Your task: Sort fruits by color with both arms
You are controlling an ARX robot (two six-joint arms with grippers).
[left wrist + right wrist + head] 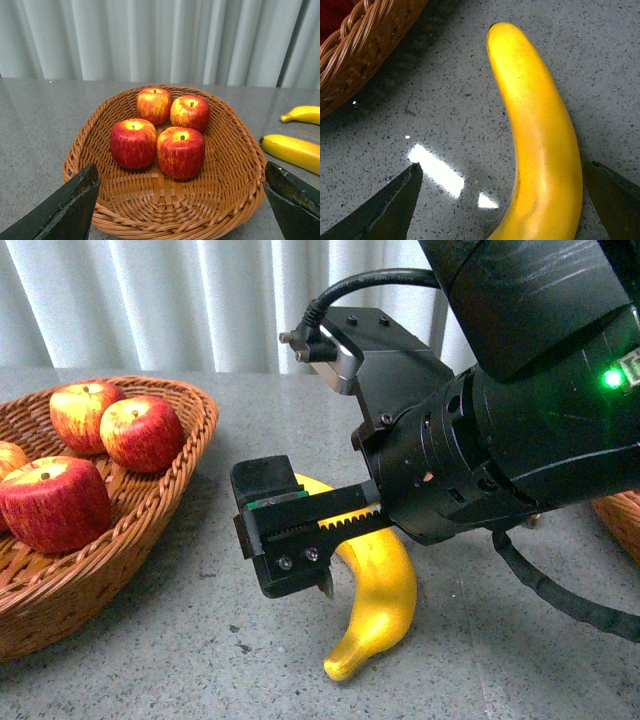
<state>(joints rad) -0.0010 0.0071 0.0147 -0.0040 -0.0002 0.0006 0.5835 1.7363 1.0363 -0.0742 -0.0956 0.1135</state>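
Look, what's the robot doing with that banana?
It is sorting fruit by color. The right claw hangs open around a banana lying on the table, not squeezing it yet. Four red apples sit in the wicker basket, and the left claw, open too, faces them.

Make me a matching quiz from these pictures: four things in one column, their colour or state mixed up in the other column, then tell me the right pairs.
Column one:
1. apples
2. banana
3. right pincer
4. basket

Column two:
A. brown and woven
B. red, sitting in the basket
C. black, open over the banana
D. yellow, lying on the table

Pairs: 1-B, 2-D, 3-C, 4-A
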